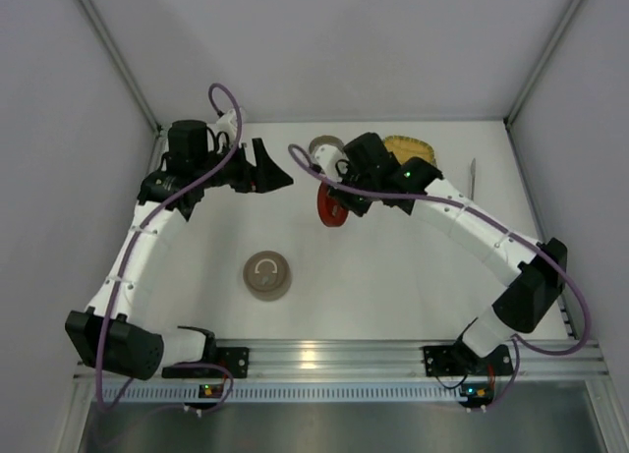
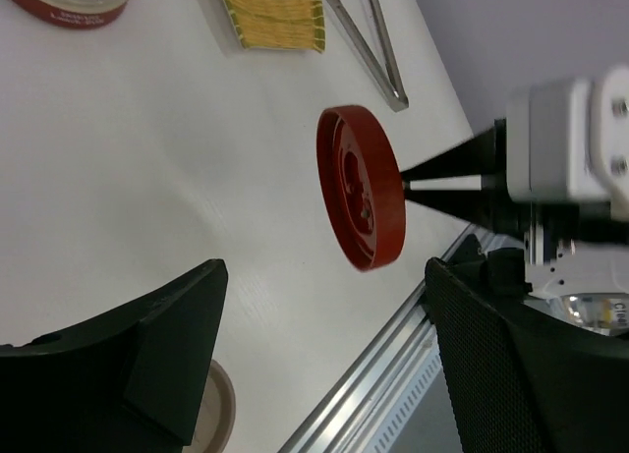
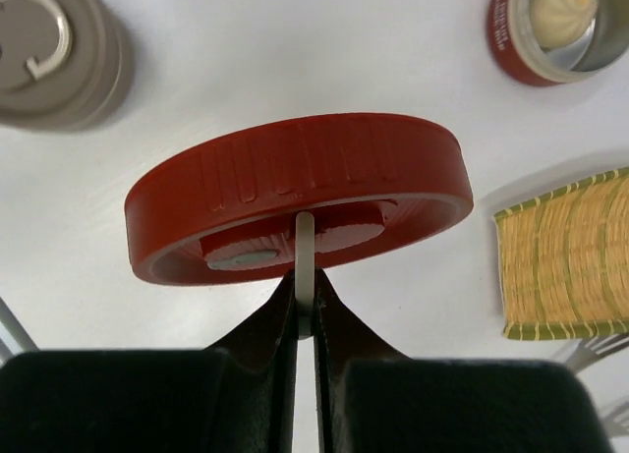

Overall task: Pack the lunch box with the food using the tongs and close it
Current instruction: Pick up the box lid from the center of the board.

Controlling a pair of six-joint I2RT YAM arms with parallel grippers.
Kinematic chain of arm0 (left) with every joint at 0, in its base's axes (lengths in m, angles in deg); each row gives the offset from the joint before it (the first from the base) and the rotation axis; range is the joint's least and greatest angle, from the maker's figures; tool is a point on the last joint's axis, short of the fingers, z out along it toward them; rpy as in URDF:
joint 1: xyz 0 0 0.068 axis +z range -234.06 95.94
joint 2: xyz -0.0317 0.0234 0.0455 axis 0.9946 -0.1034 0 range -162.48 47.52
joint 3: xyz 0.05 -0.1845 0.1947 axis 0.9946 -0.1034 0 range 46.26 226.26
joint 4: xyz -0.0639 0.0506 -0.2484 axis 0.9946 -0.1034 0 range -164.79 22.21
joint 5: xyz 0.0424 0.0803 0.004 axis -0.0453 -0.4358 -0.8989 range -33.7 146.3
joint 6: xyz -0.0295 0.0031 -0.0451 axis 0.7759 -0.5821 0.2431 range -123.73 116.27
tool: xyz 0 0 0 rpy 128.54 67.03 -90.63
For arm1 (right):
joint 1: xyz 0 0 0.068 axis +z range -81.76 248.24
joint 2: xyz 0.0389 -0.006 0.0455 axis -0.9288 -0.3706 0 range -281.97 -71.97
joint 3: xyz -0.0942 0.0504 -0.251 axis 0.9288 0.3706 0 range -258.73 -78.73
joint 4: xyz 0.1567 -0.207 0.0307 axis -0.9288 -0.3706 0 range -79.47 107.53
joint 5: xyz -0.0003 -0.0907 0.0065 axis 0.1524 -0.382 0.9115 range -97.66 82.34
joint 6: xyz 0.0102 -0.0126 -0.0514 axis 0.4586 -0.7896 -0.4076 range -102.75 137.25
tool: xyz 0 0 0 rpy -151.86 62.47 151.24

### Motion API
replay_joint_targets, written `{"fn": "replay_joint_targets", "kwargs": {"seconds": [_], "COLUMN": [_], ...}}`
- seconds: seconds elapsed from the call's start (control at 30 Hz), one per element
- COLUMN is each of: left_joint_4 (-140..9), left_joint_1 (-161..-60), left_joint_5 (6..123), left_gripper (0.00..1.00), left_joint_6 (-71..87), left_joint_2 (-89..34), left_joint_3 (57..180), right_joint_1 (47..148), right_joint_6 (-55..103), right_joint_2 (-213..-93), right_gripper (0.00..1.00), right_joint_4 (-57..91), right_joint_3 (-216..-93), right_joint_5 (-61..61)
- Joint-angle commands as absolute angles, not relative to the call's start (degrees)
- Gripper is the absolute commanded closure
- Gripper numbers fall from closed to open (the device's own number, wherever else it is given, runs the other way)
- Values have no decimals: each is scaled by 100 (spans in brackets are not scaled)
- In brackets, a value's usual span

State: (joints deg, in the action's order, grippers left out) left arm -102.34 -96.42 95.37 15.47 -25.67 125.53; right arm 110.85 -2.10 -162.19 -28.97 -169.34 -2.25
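The lunch box [image 1: 325, 145] is a round red tin standing open at the back of the table, with a whitish lump of food [image 3: 563, 1] inside. My right gripper [image 3: 305, 281] is shut on a thin white tab of the red lid [image 3: 295, 193] and holds it on edge above the table [image 1: 332, 208]. My left gripper [image 1: 275, 167] hangs open and empty left of the lid, its fingers [image 2: 147, 355] wide apart. The tongs [image 1: 473, 178] lie on the table right of the yellow tray, also seen in the left wrist view [image 2: 369, 40].
A yellow woven tray [image 1: 409, 146] lies right of the lunch box. A beige round cap with a metal ring [image 1: 266, 275] sits mid-table toward the front. An aluminium rail [image 1: 324, 355] runs along the near edge, and white walls enclose the table.
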Motion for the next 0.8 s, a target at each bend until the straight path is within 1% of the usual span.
{"fn": "replay_joint_targets", "kwargs": {"seconds": [0.0,0.1,0.17,0.27,0.37,0.63,0.77], "left_joint_4": [-9091,-9020,-8933,-8556,-7879,-6939,-6324], "left_joint_1": [-9619,-9628,-9637,-9637,-9637,-9689,-9830], "left_joint_5": [10024,10051,10147,10410,10656,11017,10895], "left_gripper": [15,17,21,23,23,21,24], "left_joint_6": [2422,2431,2501,2641,2904,3564,3783], "left_joint_2": [-2798,-2912,-2904,-2746,-2439,-2201,-2043], "left_joint_3": [12229,12001,11641,11063,10561,9971,9646], "right_joint_1": [11606,11781,11834,11931,12045,12282,12300], "right_joint_6": [-709,-727,-727,-666,-595,-481,-385], "right_joint_2": [-16057,-16101,-16162,-16303,-16452,-16812,-16971], "right_gripper": [100,100,100,100,100,100,100], "right_joint_4": [-3468,-3529,-3573,-3705,-3776,-3881,-3987], "right_joint_3": [-16953,-16944,-16987,-17110,-17216,-17620,-17866], "right_joint_5": [-1240,-1302,-1346,-1372,-1460,-1706,-1812]}}
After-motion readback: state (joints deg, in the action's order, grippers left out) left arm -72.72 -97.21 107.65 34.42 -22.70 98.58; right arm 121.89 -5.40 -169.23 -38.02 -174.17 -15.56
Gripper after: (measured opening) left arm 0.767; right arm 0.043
